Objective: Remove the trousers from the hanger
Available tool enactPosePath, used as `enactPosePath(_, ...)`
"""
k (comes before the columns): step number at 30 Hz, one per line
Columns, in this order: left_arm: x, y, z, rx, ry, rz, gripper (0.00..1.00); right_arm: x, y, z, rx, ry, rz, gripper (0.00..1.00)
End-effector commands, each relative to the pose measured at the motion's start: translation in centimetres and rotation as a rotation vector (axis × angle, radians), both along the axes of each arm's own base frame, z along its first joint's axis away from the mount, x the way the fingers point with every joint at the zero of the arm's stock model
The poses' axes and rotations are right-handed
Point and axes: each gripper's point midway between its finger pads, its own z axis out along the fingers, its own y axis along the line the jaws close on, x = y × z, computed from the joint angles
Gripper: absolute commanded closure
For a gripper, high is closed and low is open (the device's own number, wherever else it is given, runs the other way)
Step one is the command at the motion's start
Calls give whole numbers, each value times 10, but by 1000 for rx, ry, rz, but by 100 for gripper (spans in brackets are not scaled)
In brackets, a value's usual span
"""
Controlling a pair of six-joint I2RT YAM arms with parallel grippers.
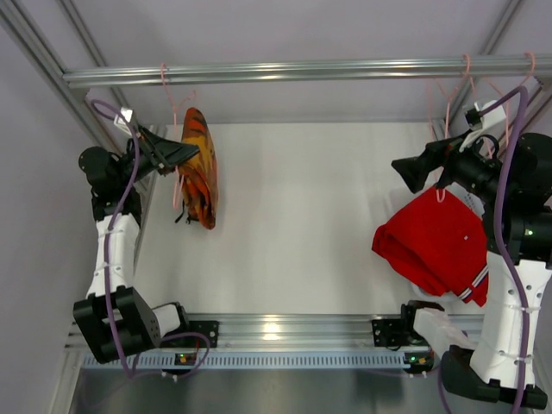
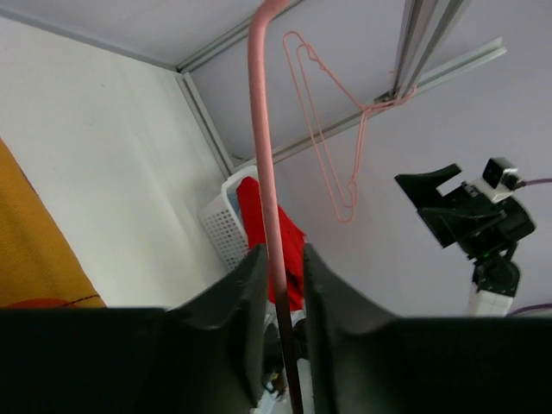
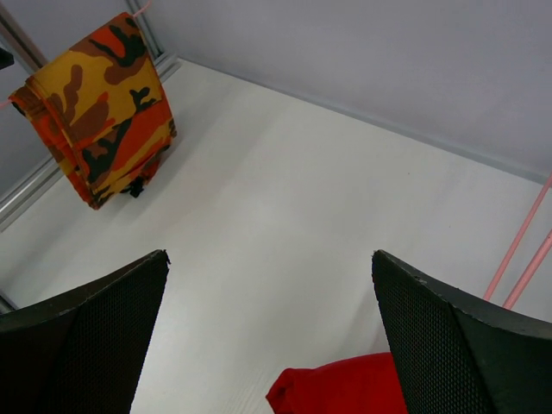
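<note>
though overhead hides it, left hand (image 2: 283, 254) pinches pink hanger (image 2: 261, 129).

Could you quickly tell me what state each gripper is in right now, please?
The left gripper is closed on the pink hanger.
The right gripper is open, with nothing between its fingers.

The white counter (image 1: 302, 216) is a plain matte surface with an aluminium rail (image 1: 285, 328) along its near edge. A white lattice basket (image 2: 224, 222) stands at its right side. The red trousers (image 1: 435, 241) are heaped in the basket and spill over its rim.
</note>
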Motion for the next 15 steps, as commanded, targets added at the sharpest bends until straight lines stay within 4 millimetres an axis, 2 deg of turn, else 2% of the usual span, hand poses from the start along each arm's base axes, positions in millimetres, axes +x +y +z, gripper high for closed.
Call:
enactPosePath(1, -4, -2, 17, 4, -96, 0, 73, 0, -2, 4, 5, -13, -5, 0)
enactPosePath(2, -3, -1, 19, 3, -101, 5, 90, 0, -2, 3, 5, -10, -3, 1)
enactPosePath(3, -5, -2, 22, 6, -114, 9, 100, 0, -2, 3, 6, -11, -5, 0)
enactPosePath(9, -11, -11, 45, 56, -216, 21, 100, -1, -1, -2, 15, 0, -3, 0)
enactPosePath(15, -21, -27, 86, 25, -333, 4, 100, -1, -1, -5, 19, 8, -2, 0)
